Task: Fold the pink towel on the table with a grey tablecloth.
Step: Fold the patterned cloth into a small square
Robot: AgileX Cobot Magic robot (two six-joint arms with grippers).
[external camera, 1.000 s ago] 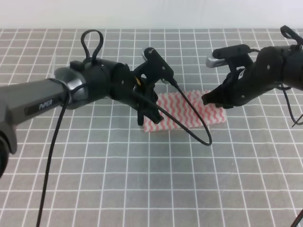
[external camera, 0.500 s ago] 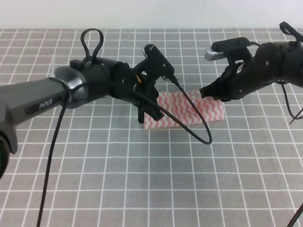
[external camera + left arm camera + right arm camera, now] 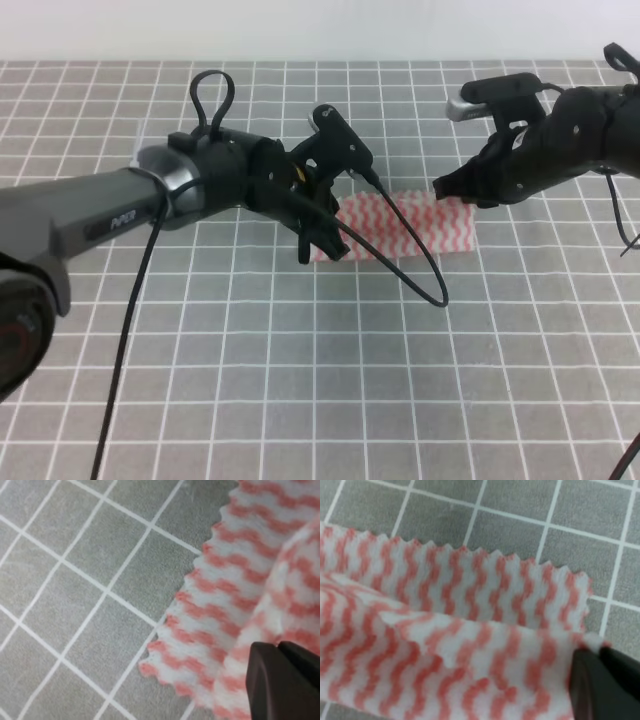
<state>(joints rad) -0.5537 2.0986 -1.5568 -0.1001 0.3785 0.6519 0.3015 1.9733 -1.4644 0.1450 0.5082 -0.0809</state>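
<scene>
The pink towel [image 3: 405, 226] lies on the table with a grey tablecloth [image 3: 300, 380] just right of centre, with one edge lifted and doubled over the flat layer. My left gripper [image 3: 325, 238] is shut on the towel's left corner. In the left wrist view its fingers [image 3: 282, 680] pinch the raised fold of the towel [image 3: 220, 600]. My right gripper [image 3: 452, 192] is shut on the towel's right corner. In the right wrist view its fingers [image 3: 605, 680] clamp the upper layer of the towel [image 3: 455, 630], and the pinked edge of the lower layer shows behind.
The left arm's black cable [image 3: 420, 275] loops low over the cloth in front of the towel. A white wall edge [image 3: 320, 30] bounds the far side of the table.
Both grippers have moved toward the far side of the table with the towel's edge in them, the left one also slightly right. The towel looks narrower from front to back.
</scene>
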